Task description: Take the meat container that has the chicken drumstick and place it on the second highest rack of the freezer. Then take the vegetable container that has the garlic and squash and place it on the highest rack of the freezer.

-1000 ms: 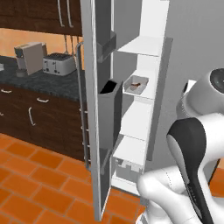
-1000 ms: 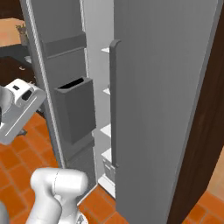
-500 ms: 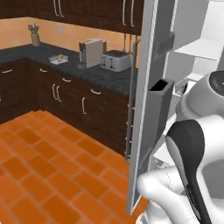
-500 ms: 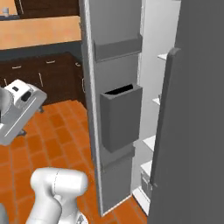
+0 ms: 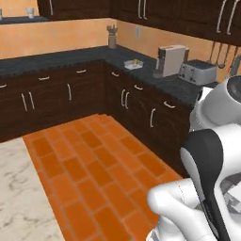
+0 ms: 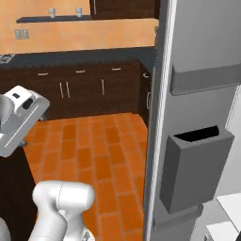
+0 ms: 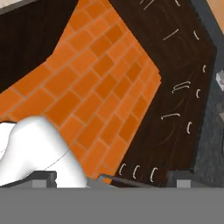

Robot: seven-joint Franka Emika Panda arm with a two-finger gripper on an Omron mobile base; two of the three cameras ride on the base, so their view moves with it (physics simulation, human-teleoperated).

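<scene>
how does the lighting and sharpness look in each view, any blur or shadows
Left base view: flat even light, soft edges on the silver toaster, no cast shadows on the orange brick floor. Right base view: crisp grey freezer door bin, mild shading. Hand view: tilted, dark wooden cabinets slightly smeared.

- My left base view looks across the floor (image 5: pixel 84 174) to the corner counter (image 5: pixel 141 70).
- Right base view hugs the freezer (image 6: pixel 197 141) door, sharing that floor.
- Hand view faces down at floor and cabinets (image 7: pixel 175 100).

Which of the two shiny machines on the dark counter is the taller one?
The coffee machine, the boxy one standing upright on the left. The toaster beside it on the right is low and wide, reaching about half as high.
</scene>
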